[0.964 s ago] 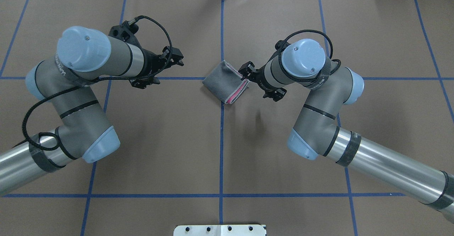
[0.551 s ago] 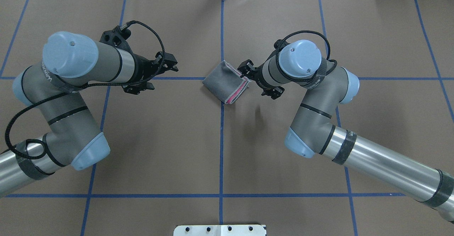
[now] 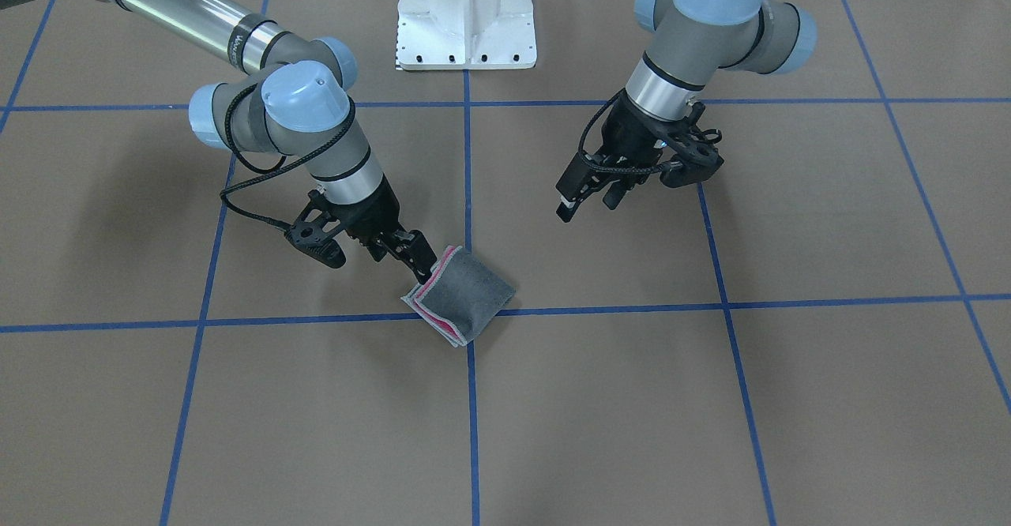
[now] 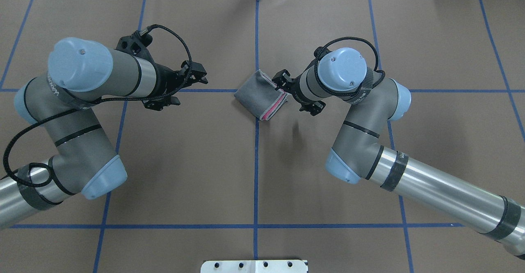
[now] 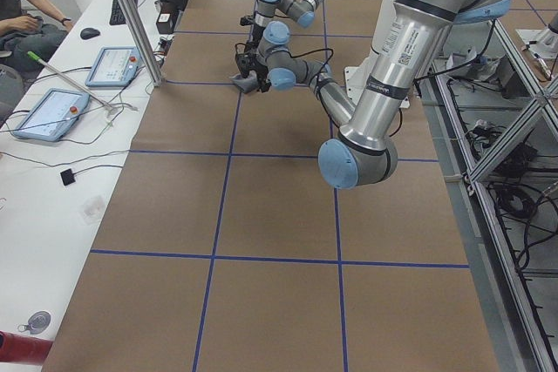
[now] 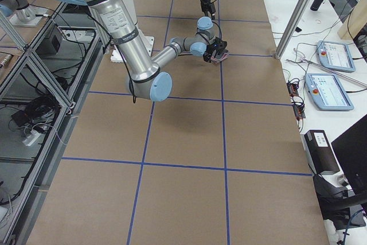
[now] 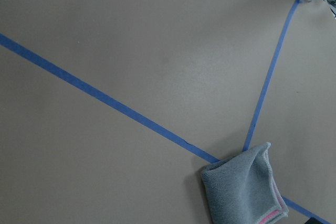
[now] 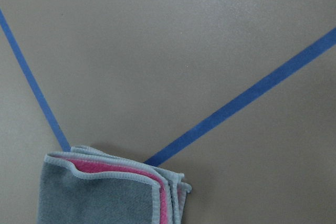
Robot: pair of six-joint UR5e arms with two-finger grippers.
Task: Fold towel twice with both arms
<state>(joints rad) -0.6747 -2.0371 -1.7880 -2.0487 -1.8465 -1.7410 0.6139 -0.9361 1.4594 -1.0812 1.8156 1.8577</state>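
Observation:
The towel [image 3: 466, 297] lies folded into a small square at the crossing of two blue tape lines, grey face up, with pink layers showing along one stitched edge [image 4: 270, 111]. It also shows in the left wrist view [image 7: 241, 190] and the right wrist view [image 8: 100, 195]. My right gripper [image 3: 419, 264] sits low at the towel's corner on the robot's right [image 4: 281, 82], and its fingers look open; the cloth lies flat beneath them. My left gripper [image 3: 586, 206] hangs open and empty above the table [image 4: 190, 80], well away from the towel on the robot's left.
The white pedestal base [image 3: 466, 13] stands at the robot's side of the table. Blue tape lines [image 4: 256, 162] divide the brown surface into squares. Beyond the far edge, a side table holds tablets [image 5: 52, 111] and a person [image 5: 17, 15] sits there.
My left arm has shifted only slightly, still away from the towel. My right arm has shifted slightly at the towel's corner. The towel has not moved.

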